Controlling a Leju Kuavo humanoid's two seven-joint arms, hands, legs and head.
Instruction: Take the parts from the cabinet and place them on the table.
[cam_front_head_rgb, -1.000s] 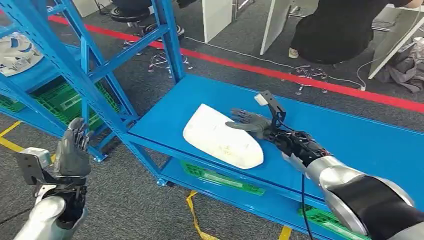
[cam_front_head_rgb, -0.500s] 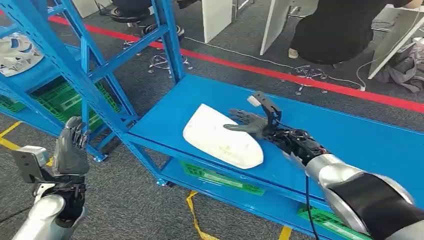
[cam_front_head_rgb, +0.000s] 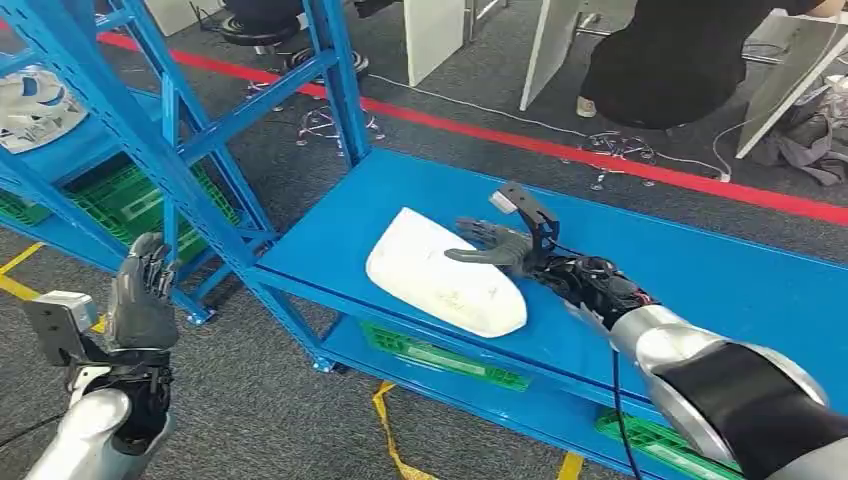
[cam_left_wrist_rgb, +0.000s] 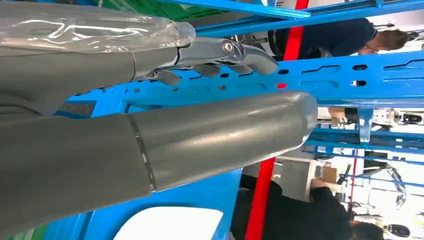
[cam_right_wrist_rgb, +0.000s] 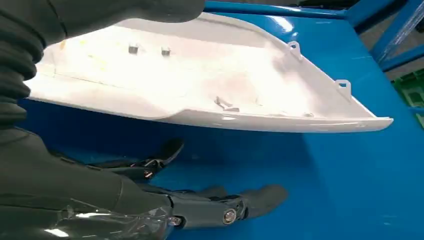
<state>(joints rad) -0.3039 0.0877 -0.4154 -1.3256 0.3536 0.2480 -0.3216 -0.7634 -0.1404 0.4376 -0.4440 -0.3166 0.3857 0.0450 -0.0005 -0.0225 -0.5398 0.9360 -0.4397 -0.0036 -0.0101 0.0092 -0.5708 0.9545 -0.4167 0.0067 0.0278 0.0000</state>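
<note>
A white moulded shell part lies on the blue table top. My right hand is at the part's right end, thumb lying over its edge, fingers straight and spread above the table. In the right wrist view the part shows its hollow side with small tabs, and my right hand has its fingers stretched below the rim, apart from it. My left hand is raised at the lower left, fingers up and apart, holding nothing. In the left wrist view the left hand faces the blue rack.
The blue cabinet rack stands at left, with another white-and-blue part on its shelf and green crates below. More green crates sit under the table. A person in black sits beyond the red floor line.
My right hand and wrist have shifted slightly left toward the part. The left hand has risen a little; the part has not moved.
</note>
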